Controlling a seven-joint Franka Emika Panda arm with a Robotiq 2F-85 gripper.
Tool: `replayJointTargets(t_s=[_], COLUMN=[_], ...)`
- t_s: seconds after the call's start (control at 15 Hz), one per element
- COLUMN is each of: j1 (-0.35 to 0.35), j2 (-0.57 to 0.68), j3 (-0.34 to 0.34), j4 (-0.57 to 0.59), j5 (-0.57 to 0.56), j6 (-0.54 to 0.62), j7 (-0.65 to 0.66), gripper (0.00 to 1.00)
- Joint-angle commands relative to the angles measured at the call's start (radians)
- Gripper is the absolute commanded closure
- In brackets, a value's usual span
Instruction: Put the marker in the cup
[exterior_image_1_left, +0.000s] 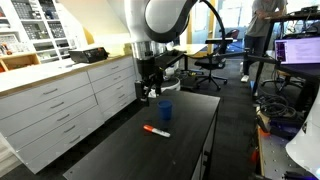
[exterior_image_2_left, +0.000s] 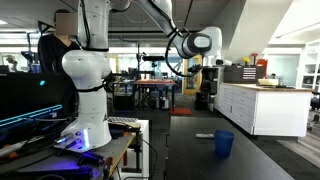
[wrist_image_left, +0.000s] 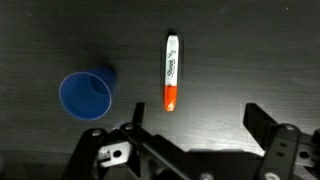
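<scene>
The marker (wrist_image_left: 171, 72) lies flat on the black table, with a white body, dark lettering and an orange-red cap end. It also shows in both exterior views (exterior_image_1_left: 156, 131) (exterior_image_2_left: 204, 135). The blue cup (wrist_image_left: 87, 95) stands upright and empty beside it, a short gap apart; it shows in both exterior views (exterior_image_1_left: 165, 111) (exterior_image_2_left: 224, 144). My gripper (wrist_image_left: 198, 125) is open and empty, held well above the table, with the marker's orange end just beyond the jaws. In an exterior view the gripper (exterior_image_1_left: 149, 92) hangs behind the cup.
The black table (exterior_image_1_left: 190, 150) runs along a white cabinet with drawers (exterior_image_1_left: 60, 110). Office chairs and desks (exterior_image_1_left: 210, 62) stand at the far end. My own white base (exterior_image_2_left: 85, 80) and a monitor stand on a nearby bench.
</scene>
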Motion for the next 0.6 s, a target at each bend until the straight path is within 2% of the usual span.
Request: replayJointTargets(t_s=[0.0, 0.4, 0.53], j1=[0.009, 0.014, 0.021], j2=[0.023, 0.038, 0.051], j3=[-0.004, -0.005, -0.011], j4=[0.009, 0.008, 0.009], j5=[-0.006, 0.0, -0.045], j6=[0.032, 0.058, 0.081], j7=[-0.007, -0.002, 0.028], gripper=[0.0, 0.0, 0.0])
